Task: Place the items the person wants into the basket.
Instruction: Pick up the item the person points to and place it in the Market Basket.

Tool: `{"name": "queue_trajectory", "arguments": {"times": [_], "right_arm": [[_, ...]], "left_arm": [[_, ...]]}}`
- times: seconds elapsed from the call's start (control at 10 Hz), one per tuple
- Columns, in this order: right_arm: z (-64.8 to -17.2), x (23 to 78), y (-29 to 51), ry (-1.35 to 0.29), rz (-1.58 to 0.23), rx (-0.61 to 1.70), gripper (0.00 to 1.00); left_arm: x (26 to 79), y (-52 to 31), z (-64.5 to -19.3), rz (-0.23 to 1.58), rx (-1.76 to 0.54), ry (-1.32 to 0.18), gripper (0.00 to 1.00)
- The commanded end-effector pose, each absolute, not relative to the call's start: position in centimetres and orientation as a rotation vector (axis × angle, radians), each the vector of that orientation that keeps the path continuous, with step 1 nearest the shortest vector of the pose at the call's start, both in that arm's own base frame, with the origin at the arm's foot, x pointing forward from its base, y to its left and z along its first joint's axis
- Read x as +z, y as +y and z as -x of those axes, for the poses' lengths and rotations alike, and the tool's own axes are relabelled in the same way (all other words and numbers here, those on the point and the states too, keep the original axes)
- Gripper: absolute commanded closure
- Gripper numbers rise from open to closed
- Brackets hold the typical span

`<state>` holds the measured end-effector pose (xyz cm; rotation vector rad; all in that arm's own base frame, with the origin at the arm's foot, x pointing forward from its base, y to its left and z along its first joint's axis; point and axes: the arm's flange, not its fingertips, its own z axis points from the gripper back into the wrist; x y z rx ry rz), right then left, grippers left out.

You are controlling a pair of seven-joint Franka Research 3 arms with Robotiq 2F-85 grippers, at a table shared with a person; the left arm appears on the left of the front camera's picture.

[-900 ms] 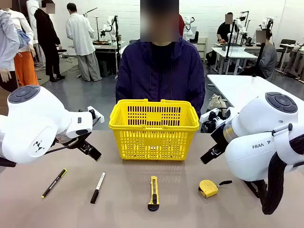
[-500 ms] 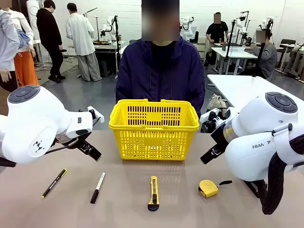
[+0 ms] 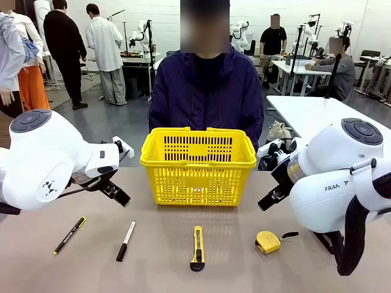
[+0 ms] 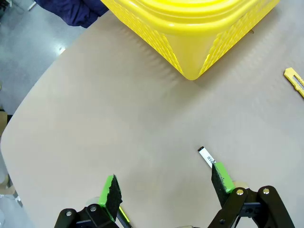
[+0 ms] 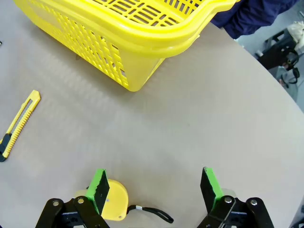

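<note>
The yellow lattice basket (image 3: 198,165) stands at the table's far middle, in front of the person (image 3: 206,91) in a dark jacket. On the near side lie a yellow-and-black utility knife (image 3: 198,247) and a yellow tape measure (image 3: 267,242). My left gripper (image 3: 115,192) hangs open, left of the basket. My right gripper (image 3: 269,200) hangs open to its right. In the left wrist view the open gripper (image 4: 166,190) holds nothing, with the basket corner (image 4: 199,28) ahead. The right wrist view has the open gripper (image 5: 154,187) above the tape measure (image 5: 114,204), with the knife (image 5: 19,124) and basket (image 5: 118,33) beyond.
A black pen with a yellow clip (image 3: 69,235) and a white-and-black marker (image 3: 126,240) lie at the front left; the marker's tip (image 4: 206,156) shows by my left fingers. Other people and tables stand far behind.
Nothing on the table has moved and both arms are still. Only people in the background have shifted.
</note>
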<state>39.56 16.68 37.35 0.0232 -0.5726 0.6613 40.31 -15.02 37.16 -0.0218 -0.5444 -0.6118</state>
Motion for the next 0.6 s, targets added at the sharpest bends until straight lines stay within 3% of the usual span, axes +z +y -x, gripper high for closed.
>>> {"name": "queue_trajectory", "arguments": {"times": [0.0,0.5], "right_arm": [[-39.56,37.35,16.69,-0.573,-0.023,0.662,0.00],[-39.56,37.35,16.69,-0.573,-0.023,0.662,0.00]], "left_arm": [[37.16,-15.00,-40.31,0.022,-0.612,-0.545,0.00],[37.16,-15.00,-40.31,0.022,-0.612,-0.545,0.00]]}}
